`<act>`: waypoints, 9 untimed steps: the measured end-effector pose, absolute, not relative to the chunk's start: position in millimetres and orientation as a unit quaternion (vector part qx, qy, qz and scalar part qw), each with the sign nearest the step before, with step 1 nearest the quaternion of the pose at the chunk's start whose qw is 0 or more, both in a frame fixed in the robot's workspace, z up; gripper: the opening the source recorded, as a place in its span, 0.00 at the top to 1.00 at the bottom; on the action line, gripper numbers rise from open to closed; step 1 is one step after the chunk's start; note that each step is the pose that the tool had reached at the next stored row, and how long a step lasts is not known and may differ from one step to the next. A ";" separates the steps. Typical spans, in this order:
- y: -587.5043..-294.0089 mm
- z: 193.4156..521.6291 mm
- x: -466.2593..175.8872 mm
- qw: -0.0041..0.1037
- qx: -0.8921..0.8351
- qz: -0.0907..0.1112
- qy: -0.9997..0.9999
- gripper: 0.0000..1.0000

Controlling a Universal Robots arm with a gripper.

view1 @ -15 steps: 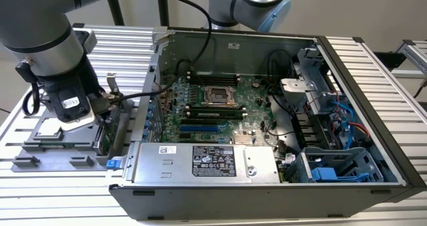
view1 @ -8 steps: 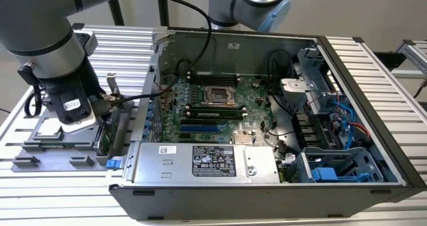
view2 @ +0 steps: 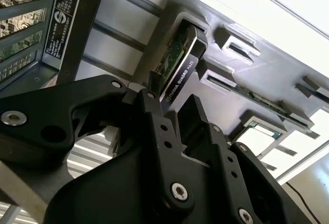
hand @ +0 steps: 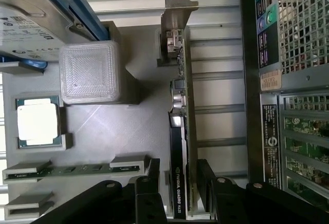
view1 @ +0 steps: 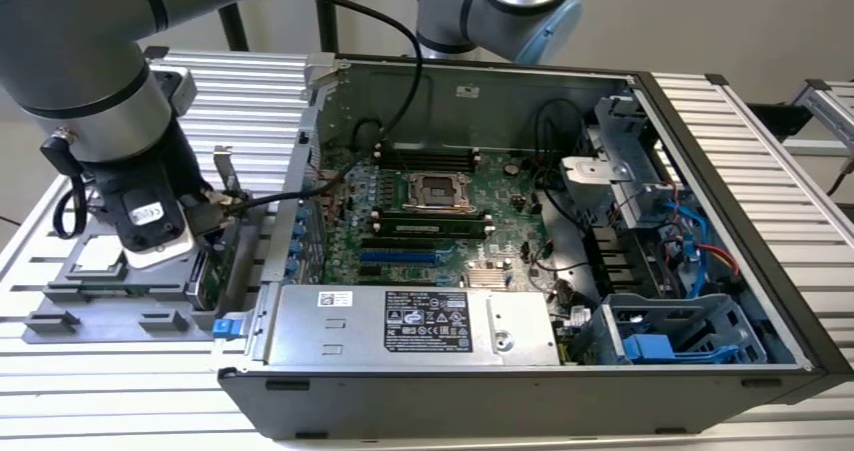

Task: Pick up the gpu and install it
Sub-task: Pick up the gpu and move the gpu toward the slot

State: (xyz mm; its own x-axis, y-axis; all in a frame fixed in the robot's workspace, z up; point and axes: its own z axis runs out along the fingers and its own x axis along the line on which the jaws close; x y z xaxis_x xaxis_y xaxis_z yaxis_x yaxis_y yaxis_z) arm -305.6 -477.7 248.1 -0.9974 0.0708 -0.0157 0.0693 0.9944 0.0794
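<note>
Exterior view, lower left of the frame: the gripper (view1: 200, 256) is down over the grey fixture tray (view1: 80, 311), which lies outside the open computer case (view1: 534, 396). The gpu (view1: 210, 276) stands there on its long edge. In the first wrist view the gripper (hand: 182, 196) straddles the gpu (hand: 182, 111) at the end away from its silver bracket (hand: 180, 3). It is not clamped on the card, only set around it. The card looks seated in its holder slot. A hold this far toward one end could let it pivot or bind if it comes up tilted, and a loose hold could drop it. The case's outer wall (hand: 249, 80) runs just beside the card, so the bracket may catch there. A black cable (view1: 287, 199) hangs over the case edge near the arm. Also on the tray are a processor (hand: 38, 121), a memory stick (hand: 77, 170), a printed grey block (hand: 90, 72) and a hard drive (hand: 31, 18) in a blue frame, all apart from the card. Inside the case the motherboard (view1: 427, 221) lies open beyond the power supply (view1: 400, 321).
</note>
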 end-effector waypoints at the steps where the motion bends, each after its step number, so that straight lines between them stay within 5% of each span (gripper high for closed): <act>1: -477.7 247.4 -305.6 0.009 0.035 0.039 0.999 0.00; 9: -477.7 242.9 -305.6 0.009 0.035 0.039 0.999 0.00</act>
